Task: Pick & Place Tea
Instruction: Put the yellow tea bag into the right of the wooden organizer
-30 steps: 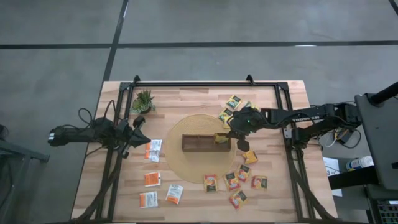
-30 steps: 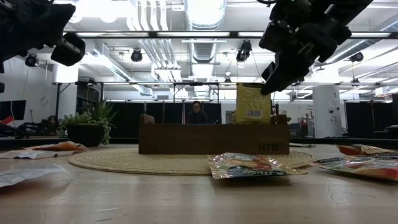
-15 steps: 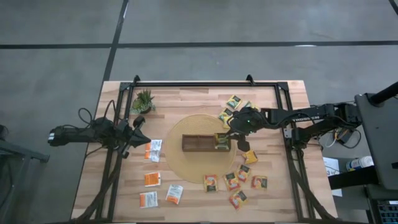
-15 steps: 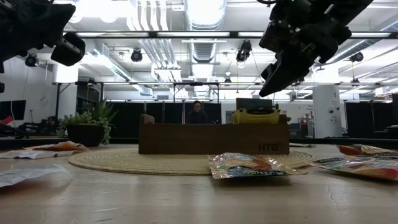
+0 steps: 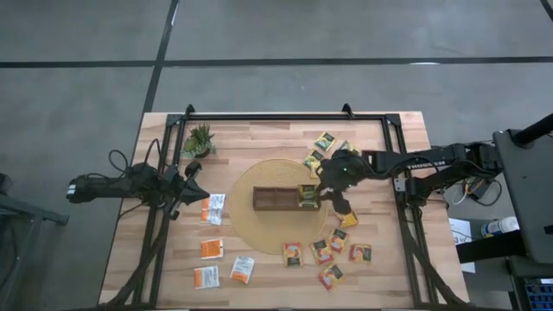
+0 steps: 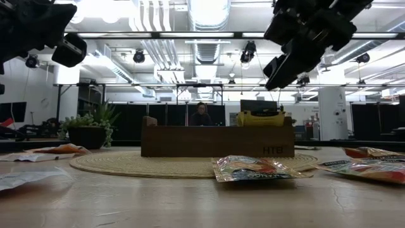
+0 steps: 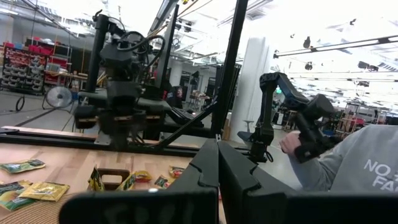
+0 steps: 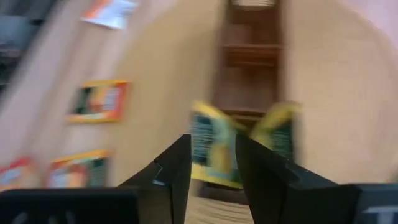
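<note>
The dark wooden tray (image 5: 272, 199) lies on a round woven mat (image 5: 276, 171). Yellow-green tea sachets (image 5: 307, 197) sit in the tray's right end compartment, and their tops stick up above its rim (image 6: 261, 117). My right gripper (image 5: 331, 192) hovers open just above and right of that end (image 6: 273, 73). In the right wrist view its fingers (image 8: 177, 165) stand apart with the sachets (image 8: 212, 149) beyond them. My left gripper (image 5: 197, 173) waits shut over the table's left side (image 7: 217, 163).
More tea sachets lie loose on the table: orange-brown ones near the front right (image 5: 333, 250), white-and-orange ones at the left (image 5: 212, 208) and front left (image 5: 225, 269), and yellow-green ones at the far right (image 5: 320, 149). A small potted plant (image 5: 199, 140) stands at the far left.
My right gripper has opened and let go of a yellow-green sachet that it held upright over the tray's right end. The sachet has dropped into that compartment. The gripper has since risen a little.
</note>
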You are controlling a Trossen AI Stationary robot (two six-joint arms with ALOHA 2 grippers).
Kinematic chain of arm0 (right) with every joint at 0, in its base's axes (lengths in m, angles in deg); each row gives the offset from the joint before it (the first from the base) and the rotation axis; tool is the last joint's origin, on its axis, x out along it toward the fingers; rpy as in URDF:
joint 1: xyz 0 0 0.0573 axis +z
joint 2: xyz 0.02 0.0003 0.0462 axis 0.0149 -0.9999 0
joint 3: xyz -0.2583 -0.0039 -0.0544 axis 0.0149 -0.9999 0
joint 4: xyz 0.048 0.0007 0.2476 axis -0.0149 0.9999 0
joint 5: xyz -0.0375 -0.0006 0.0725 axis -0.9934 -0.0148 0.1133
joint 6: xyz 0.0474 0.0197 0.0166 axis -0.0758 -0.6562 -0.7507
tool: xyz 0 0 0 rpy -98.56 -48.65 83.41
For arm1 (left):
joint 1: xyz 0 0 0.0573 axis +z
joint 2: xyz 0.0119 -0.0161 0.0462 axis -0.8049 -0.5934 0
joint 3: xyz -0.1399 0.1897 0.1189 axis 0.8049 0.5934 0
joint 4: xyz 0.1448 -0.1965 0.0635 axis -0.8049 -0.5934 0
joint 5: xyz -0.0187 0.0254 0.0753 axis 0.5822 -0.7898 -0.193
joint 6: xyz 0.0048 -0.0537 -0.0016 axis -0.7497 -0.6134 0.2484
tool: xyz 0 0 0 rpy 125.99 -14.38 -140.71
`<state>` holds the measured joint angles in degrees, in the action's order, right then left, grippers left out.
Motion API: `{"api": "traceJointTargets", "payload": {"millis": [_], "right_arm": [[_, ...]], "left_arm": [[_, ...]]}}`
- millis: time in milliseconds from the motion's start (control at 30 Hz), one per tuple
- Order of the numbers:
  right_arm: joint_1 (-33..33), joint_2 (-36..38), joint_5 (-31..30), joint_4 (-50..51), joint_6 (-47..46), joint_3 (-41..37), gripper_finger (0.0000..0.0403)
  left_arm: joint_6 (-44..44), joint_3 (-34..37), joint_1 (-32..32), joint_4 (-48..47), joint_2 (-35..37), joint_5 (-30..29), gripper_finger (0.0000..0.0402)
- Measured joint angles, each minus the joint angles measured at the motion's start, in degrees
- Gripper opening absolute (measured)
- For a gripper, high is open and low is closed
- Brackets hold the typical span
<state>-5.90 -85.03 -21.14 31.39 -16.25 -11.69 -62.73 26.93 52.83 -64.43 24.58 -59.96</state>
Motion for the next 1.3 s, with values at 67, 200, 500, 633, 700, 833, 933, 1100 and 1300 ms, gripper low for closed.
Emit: {"api": "traceJointTargets", "payload": {"millis": [67,200,500,633,700,833,933,1100,1300], "right_arm": [[1.12,-0.08,3.88,0.01,-0.06,-0.32,0.0122],[3.63,-1.28,5.14,0.13,0.25,-0.75,0.0109],[6.2,-9.25,6.39,1.01,6.54,-0.73,0.0061],[6.17,-11.99,6.3,7.93,10.98,3.05,0.0026],[6.17,-12.96,5.95,9.04,11.4,4.69,0.0013],[6.18,-15.04,5.73,8.96,11.33,7.2,0.0009],[6.2,-16.83,4.87,9.0,10.5,8.6,0.0008],[6.2,-18.97,-4.72,11.72,9.56,11.63,0.0008],[6.25,-19.39,-16.14,18.85,5.08,14.71,0.0008]], "left_arm": [[0.0,0.0,0.0,0.0,0.0,0.0,0.0],[0.0,0.0,0.0,-0.01,0.02,0.0,0.0],[0.02,-0.01,0.01,0.0,0.0,-0.02,0.0],[0.02,0.0,0.0,0.0,0.01,0.0,0.0],[0.01,0.0,0.0,-0.02,0.02,0.0,0.0],[0.01,0.0,0.0,-0.02,0.02,-0.01,0.0],[0.01,0.0,0.0,-0.02,0.0,-0.02,0.0],[0.01,0.0,0.02,-0.01,0.01,0.0,0.0],[0.0,0.0,0.02,0.0,0.02,0.0,0.0]]}}
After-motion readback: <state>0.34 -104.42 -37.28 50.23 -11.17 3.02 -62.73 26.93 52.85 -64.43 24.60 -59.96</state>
